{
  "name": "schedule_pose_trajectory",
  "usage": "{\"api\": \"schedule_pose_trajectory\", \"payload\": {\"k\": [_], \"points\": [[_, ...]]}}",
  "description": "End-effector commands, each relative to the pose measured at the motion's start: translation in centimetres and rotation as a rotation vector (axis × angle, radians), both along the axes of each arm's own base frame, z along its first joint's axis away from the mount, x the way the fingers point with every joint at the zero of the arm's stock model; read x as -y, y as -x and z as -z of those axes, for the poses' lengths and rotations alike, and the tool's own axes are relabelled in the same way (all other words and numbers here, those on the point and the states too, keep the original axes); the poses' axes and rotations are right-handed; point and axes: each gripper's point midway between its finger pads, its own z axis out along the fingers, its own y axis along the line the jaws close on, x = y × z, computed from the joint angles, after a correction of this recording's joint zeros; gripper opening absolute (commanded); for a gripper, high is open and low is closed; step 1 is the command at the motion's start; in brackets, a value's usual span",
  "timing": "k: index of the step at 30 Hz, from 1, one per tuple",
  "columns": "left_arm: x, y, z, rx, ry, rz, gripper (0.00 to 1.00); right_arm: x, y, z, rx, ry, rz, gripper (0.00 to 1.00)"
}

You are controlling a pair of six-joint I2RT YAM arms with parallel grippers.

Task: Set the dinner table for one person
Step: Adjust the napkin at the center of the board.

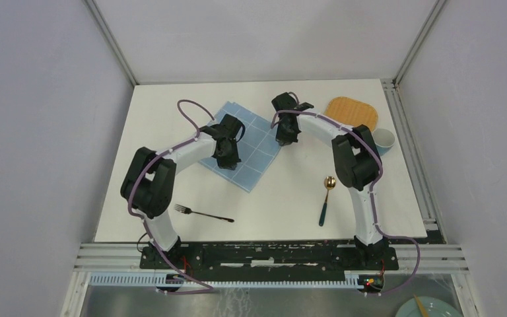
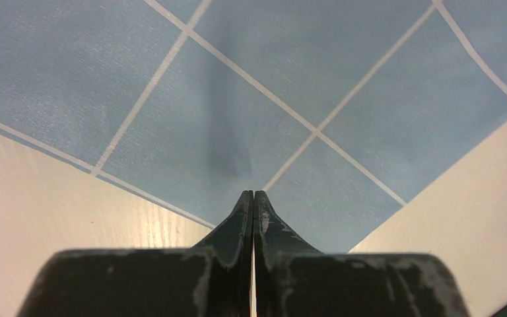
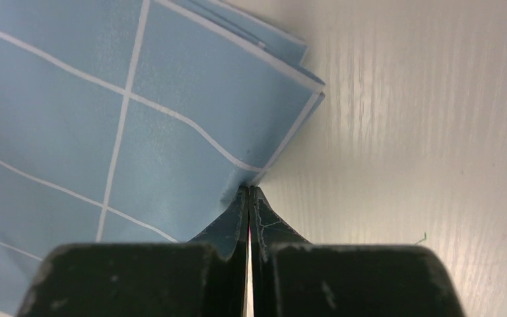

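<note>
Lying across the far middle of the dinner table (image 1: 284, 205), a broad, matte white rectangle with faint grain, the blue checked cloth (image 1: 257, 155) is a folded sheet crossed by thin white lines, its layered corner showing in the right wrist view. Both arms arch over it and hide part of it from above. The left gripper (image 2: 252, 193) has its worn black fingers pressed together where a soft shadow on the fabric runs toward the tips. The right gripper (image 3: 248, 188) is likewise closed, pinching the cloth's edge. A dark fork (image 1: 203, 213) lies near the left arm, a gold-bowled spoon (image 1: 326, 198) with a dark handle by the right. A rounded woven tray (image 1: 351, 112) and a pale cup (image 1: 384, 139) sit at the far right.
</note>
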Motion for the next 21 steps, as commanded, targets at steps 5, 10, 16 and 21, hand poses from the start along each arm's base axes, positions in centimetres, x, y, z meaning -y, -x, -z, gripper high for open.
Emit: {"api": "schedule_pose_trajectory", "payload": {"k": [5, 10, 16, 21], "points": [[2.8, 1.4, -1.8, 0.016, 0.070, 0.009, 0.02, -0.7, -3.8, 0.0, 0.033, 0.007, -0.009, 0.00], [3.3, 1.0, -2.7, 0.069, 0.050, 0.013, 0.02, -1.3, -4.7, -0.7, 0.053, -0.005, -0.020, 0.00], [1.2, -1.7, -5.1, 0.219, -0.065, -0.007, 0.02, -0.4, -3.2, -2.2, 0.098, -0.015, -0.056, 0.00], [-1.5, -4.4, -7.0, 0.353, -0.113, -0.074, 0.02, 0.1, -0.6, -5.4, 0.197, -0.078, -0.091, 0.00]]}}
